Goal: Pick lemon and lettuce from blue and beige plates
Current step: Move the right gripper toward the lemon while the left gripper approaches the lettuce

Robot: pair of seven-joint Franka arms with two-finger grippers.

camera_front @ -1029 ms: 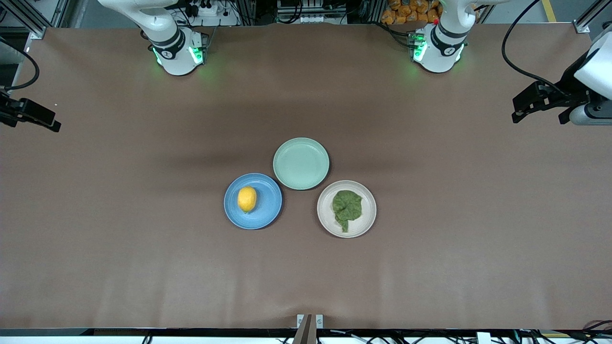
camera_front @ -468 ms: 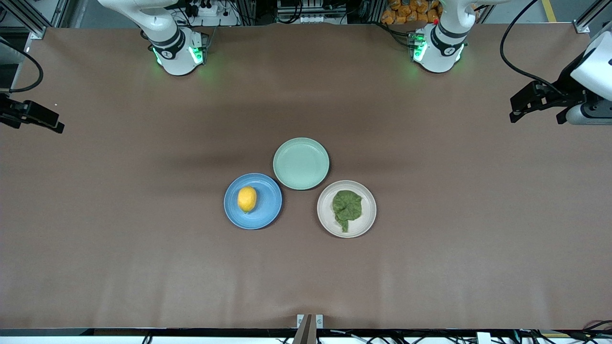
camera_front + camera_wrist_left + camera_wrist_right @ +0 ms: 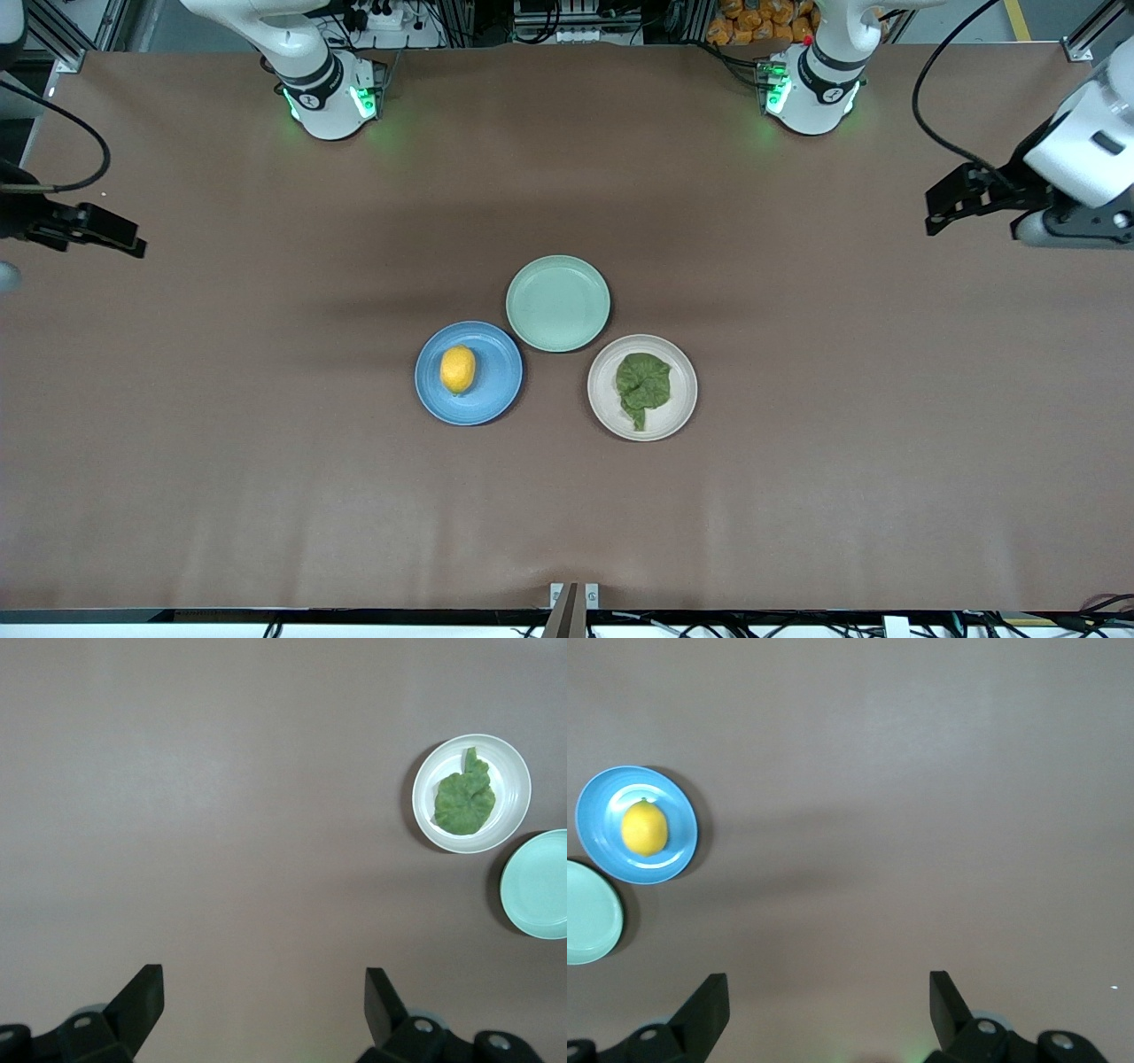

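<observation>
Both grippers, left [image 3: 939, 208] and right [image 3: 124, 241], are spread at frame edges; lemon [image 3: 458, 369] and lettuce [image 3: 643, 387] should be approached from above, centred.

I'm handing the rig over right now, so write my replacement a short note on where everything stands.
Left gripper: open, empty, over bare table at the left arm's end.
Right gripper: open, empty, over bare table at the right arm's end.
Lemon lies on the blue plate; lettuce lies on the beige plate. The green plate, farther from the front camera, holds nothing.
Done: nothing picked.
Left: pick both the lemon and the lettuce.
</observation>
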